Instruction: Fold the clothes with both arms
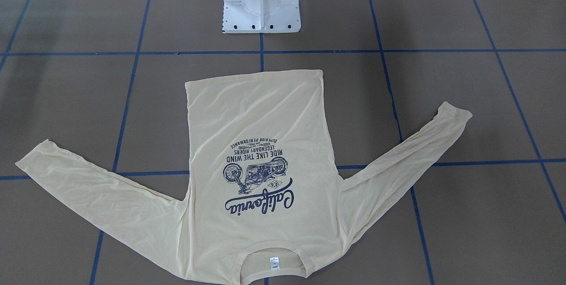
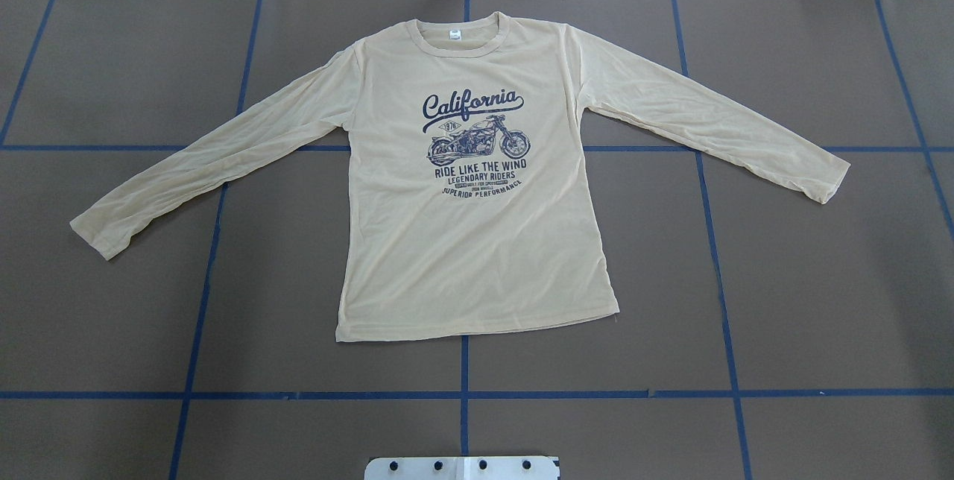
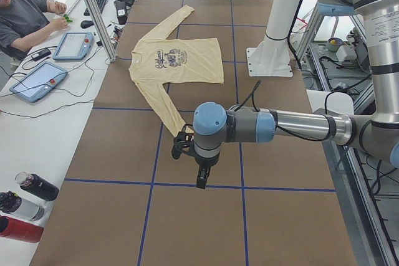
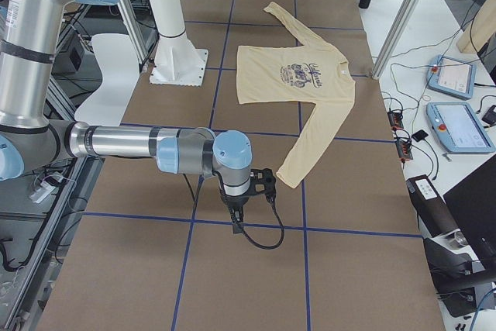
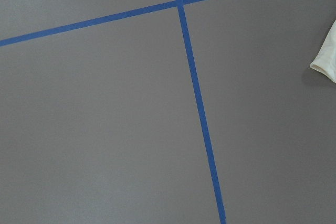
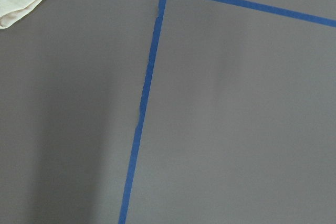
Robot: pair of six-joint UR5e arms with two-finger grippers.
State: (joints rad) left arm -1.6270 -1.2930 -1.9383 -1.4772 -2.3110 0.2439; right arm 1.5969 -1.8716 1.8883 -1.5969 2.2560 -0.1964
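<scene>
1. The T-shirt (image 2: 477,241) lies flat and face up in the middle of the table (image 2: 820,301). Its print (image 2: 477,137) shows, the collar and neck label (image 2: 455,34) are on the far side from the robot, and the hem is nearest the pedestal base (image 1: 261,4). I take this spread as the starting layout for a fold: no fabric is doubled over yet.

2. Both sleeves are stretched out and angled back toward the robot. The left cuff (image 2: 97,230) is far out to the left and the right cuff (image 2: 827,178) far out to the right. Laid like that, each arm has a free end to pick on its own side.

3. The left arm (image 3: 293,124) reaches out level, and the left gripper (image 3: 200,182) hangs above bare table just beyond the left cuff. Its wrist camera catches only the cuff tip at the picture's edge. Only the side camera shows the gripper, so I cannot tell how wide its jaws are.

4. The right arm (image 4: 124,141) mirrors this, with the right gripper (image 4: 235,216) above the table just past the right cuff and touching no cloth. I cannot tell its jaw opening either.

5. I judge the folding not begun. The next move probably calls for each gripper to come in over its cuff, and the blue tape lines (image 2: 463,368) would help me keep the two sides symmetric.
</scene>
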